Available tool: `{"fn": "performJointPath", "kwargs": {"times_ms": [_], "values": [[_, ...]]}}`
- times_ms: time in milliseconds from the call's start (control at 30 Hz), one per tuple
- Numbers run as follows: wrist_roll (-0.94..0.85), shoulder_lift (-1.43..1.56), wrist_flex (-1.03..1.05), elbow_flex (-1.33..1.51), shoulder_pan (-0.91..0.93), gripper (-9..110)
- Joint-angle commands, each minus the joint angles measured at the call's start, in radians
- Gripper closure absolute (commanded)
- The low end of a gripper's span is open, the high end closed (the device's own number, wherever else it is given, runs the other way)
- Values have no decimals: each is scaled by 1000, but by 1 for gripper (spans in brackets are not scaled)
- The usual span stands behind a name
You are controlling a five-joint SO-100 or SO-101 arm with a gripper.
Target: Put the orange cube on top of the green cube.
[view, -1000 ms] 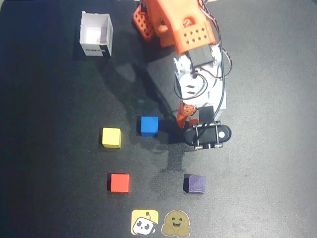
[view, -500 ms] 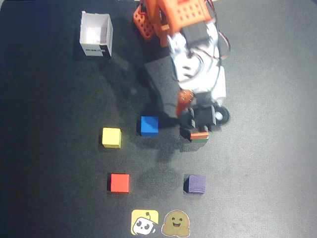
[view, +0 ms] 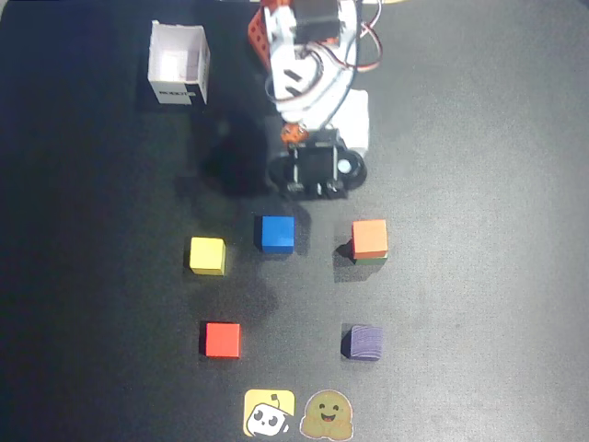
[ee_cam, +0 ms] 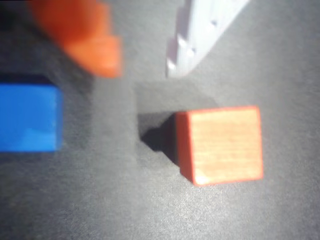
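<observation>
We see the orange cube (ee_cam: 224,144) sitting on the green cube (view: 370,260), just below our gripper (ee_cam: 145,62), whose jaws are parted and empty.

A white open box (view: 179,64) stands near the far left corner of the dark counter (view: 83,276) in the overhead view. Toward the near edge lie four cubes, well apart: a blue cube (view: 275,234) and a yellow cube (view: 207,256) in one row, a red cube (view: 222,340) and a purple cube (view: 362,343) in front of them. Two small stickers (view: 297,414) sit at the near edge.
</observation>
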Motion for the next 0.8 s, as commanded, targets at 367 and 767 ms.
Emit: {"fn": "performJointPath", "kwargs": {"times_ms": [367,767], "values": [[-2,497,97,285,80,101],[-57,497,129,310,160,101]]}}
